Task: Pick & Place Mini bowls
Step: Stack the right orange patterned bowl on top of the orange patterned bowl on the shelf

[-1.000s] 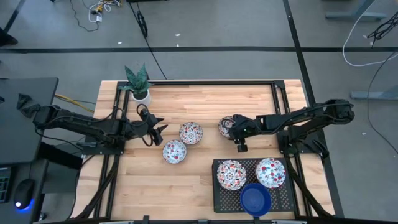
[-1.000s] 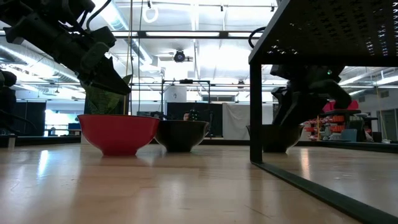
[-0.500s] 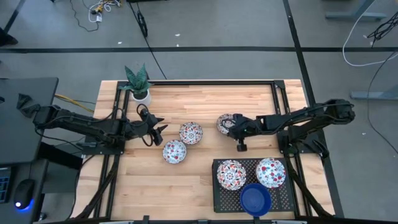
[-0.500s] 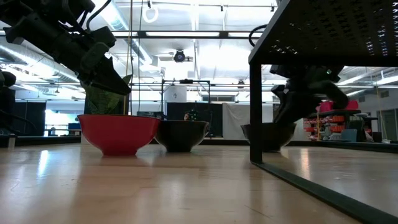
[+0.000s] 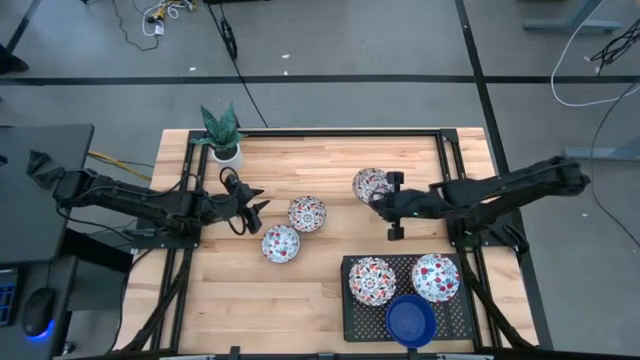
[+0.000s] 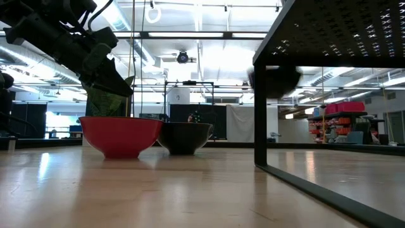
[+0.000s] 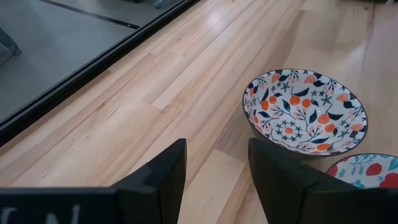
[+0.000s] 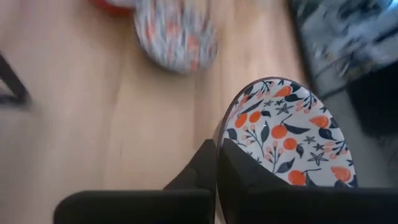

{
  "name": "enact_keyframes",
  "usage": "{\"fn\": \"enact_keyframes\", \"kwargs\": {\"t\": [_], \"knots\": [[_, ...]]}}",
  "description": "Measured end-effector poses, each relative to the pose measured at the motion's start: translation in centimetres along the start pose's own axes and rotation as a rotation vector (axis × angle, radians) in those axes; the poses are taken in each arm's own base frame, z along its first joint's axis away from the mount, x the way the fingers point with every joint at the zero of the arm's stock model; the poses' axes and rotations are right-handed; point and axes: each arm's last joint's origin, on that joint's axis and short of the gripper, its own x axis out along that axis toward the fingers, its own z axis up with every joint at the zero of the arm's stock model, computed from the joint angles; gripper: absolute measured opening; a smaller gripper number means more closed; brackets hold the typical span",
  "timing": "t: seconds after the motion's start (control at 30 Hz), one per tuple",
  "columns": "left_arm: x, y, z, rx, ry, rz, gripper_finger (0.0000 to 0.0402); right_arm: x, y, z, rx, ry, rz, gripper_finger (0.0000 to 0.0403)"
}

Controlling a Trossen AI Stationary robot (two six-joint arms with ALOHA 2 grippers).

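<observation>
1. Pinching the rim of a patterned mini bowl (image 8: 283, 134), my right gripper (image 8: 217, 152) has its fingers closed tight on the bowl's edge; in the right wrist view one finger sits inside the rim and one outside.
2. I see the same bowl in the high view (image 5: 370, 184) just off the tip of the right gripper (image 5: 384, 203), on the side away from the rack. In the low view it looks lifted clear of the wood, a dark blur (image 6: 275, 79) up near the rack's top.
3. The black rack (image 5: 350, 300) lies toward the table's near edge from the held bowl, so I judge the carry runs that way. It already holds two patterned bowls (image 5: 372, 280) (image 5: 436, 277) and one blue bowl (image 5: 411, 321), which overhangs its near edge. Free space is tight.
4. My left gripper (image 7: 214, 171) has its fingers partly open and holds nothing. It hangs just beside the two loose patterned bowls (image 5: 307, 213) (image 5: 281, 243), the closer one (image 7: 305, 112) off to the right of its fingers.
5. The left arm is nearer those two; the right arm is nearer the rack.
6. The round bowls have no long axis, so any rim point works.
</observation>
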Motion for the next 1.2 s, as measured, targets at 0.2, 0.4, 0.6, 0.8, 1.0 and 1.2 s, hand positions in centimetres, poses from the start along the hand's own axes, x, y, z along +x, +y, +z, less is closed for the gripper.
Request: {"fn": "enact_keyframes", "kwargs": {"t": [0.2,0.4,0.6,0.8,1.0,1.2], "knots": [[0.0,0.0,0.0,0.0,0.0,0.0,0.0177,-6.1,1.6,5.0,-0.09,-0.118,0.024,0.0005],[0.0,0.0,0.0,0.0,-0.001,0.003,0.0177,-11.6,4.8,7.9,-0.109,-0.296,0.151,0.0006],[0.0,0.1,0.0,-0.001,-0.005,0.018,0.0177,-14.9,9.6,8.4,-0.2,-0.37,0.275,0.0006],[0.0,0.1,0.0,-0.001,-0.006,0.02,0.0177,-14.5,14.3,8.3,-0.28,-0.354,0.278,0.0006],[0.0,0.1,0.1,-0.003,-0.014,0.04,0.0177,-12.8,17.4,8.6,-0.347,-0.31,0.266,0.0006],[0.0,0.1,0.1,-0.005,-0.017,0.04,0.0177,-11.9,18.2,8.2,-0.374,-0.254,0.252,0.0006]]}}
